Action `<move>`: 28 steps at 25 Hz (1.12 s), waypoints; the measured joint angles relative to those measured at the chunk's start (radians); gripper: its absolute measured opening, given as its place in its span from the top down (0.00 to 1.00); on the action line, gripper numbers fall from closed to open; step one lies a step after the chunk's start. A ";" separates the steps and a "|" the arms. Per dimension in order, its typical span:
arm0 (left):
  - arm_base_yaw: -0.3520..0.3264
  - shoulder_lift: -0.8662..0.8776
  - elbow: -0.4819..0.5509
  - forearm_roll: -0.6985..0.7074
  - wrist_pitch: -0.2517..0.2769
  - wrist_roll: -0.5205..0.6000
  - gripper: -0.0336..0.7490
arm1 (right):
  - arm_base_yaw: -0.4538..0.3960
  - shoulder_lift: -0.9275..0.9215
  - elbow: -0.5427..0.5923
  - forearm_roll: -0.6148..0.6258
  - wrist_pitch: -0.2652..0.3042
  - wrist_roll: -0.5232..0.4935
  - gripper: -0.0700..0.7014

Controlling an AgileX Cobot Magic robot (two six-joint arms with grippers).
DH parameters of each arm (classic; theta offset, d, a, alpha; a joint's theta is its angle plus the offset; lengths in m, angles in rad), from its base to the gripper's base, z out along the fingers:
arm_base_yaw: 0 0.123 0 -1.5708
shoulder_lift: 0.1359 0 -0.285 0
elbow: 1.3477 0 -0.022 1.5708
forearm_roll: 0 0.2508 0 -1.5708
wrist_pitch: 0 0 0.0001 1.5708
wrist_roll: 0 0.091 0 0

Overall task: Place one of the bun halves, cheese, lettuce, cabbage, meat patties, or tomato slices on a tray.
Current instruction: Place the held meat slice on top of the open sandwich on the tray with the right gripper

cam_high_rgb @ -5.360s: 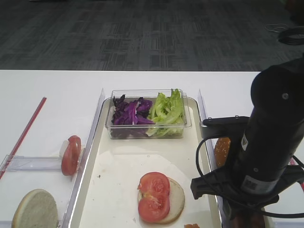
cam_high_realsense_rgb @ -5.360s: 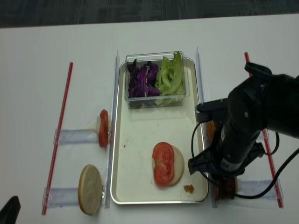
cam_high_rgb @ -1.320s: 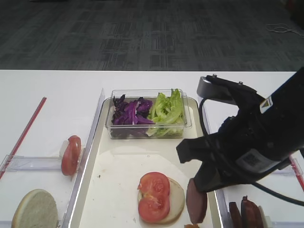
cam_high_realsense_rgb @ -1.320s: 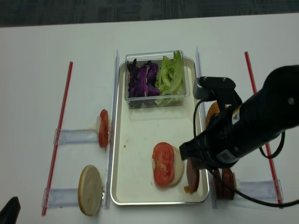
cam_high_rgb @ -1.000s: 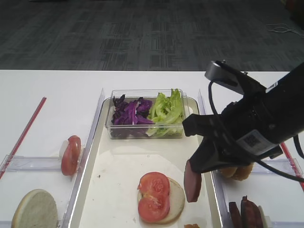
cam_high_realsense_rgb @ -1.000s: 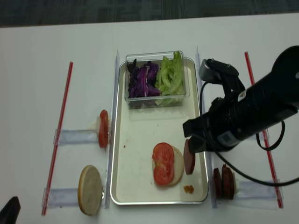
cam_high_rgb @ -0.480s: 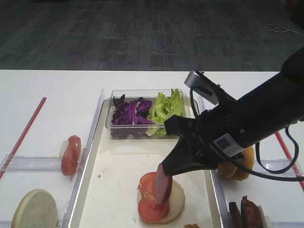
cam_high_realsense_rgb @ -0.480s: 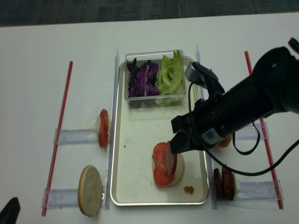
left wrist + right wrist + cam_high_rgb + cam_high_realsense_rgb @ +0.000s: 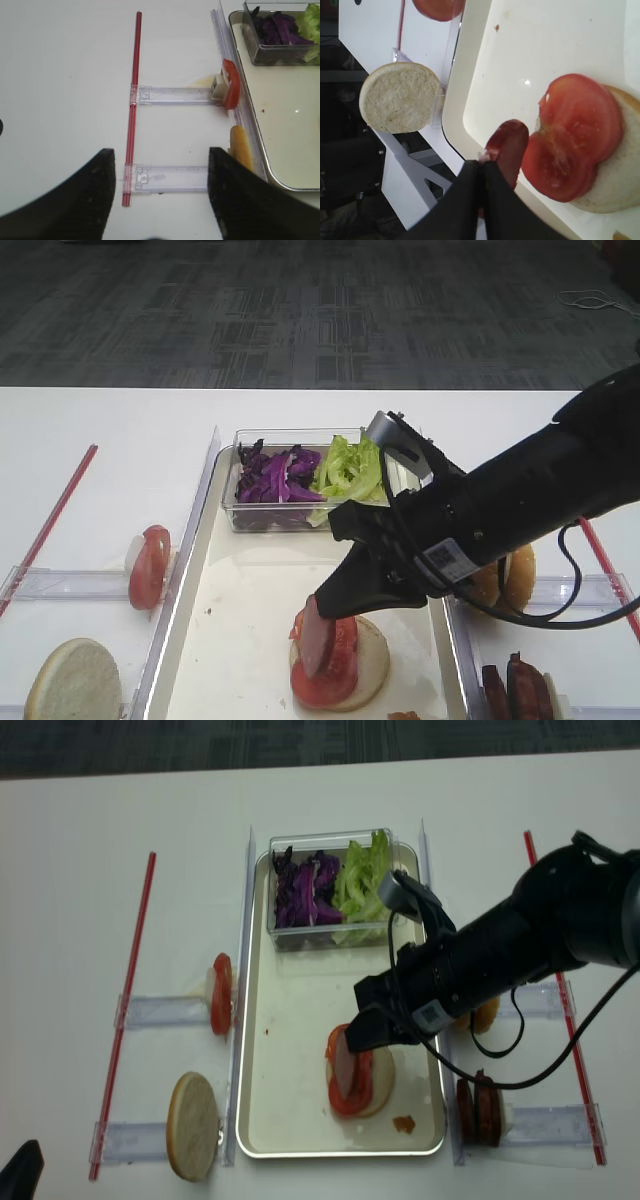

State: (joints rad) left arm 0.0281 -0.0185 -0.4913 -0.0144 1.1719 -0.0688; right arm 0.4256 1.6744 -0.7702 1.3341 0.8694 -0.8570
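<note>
Meat patty carried on edge over the tomato-topped bun half

The right gripper (image 9: 482, 172) has its jaws pinching a meat patty (image 9: 509, 150) by its rim, held over the tray (image 9: 240, 640) near its front edge, just left of the tomato slices (image 9: 575, 135) on the bun half (image 9: 615, 185), probably to lay it flat there; the left gripper (image 9: 160, 195) idles, jaws spread.

The black jaws are pinched on a meat patty (image 9: 509, 150) held edge-on beside two overlapping tomato slices (image 9: 572, 135) on a bun half (image 9: 615, 185) in the tray (image 9: 560, 45); another bun half (image 9: 400, 97) stands left.
</note>
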 joint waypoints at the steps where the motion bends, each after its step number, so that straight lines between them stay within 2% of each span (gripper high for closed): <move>1: 0.000 0.000 0.000 0.000 0.000 0.000 0.42 | 0.000 0.007 0.000 0.015 0.002 -0.010 0.87; 13: 0.000 0.000 0.000 0.000 0.000 0.000 0.42 | 0.000 0.036 -0.001 0.044 0.000 -0.070 0.87; 24: 0.000 0.000 0.000 0.000 0.000 0.000 0.42 | -0.020 0.039 -0.001 0.050 -0.011 -0.075 0.87; 28: 0.000 0.000 0.000 0.000 0.000 0.000 0.42 | -0.020 0.082 -0.001 0.053 0.014 -0.077 0.87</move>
State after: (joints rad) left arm 0.0281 -0.0185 -0.4913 -0.0144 1.1719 -0.0688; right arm 0.4059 1.7567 -0.7711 1.3874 0.8837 -0.9343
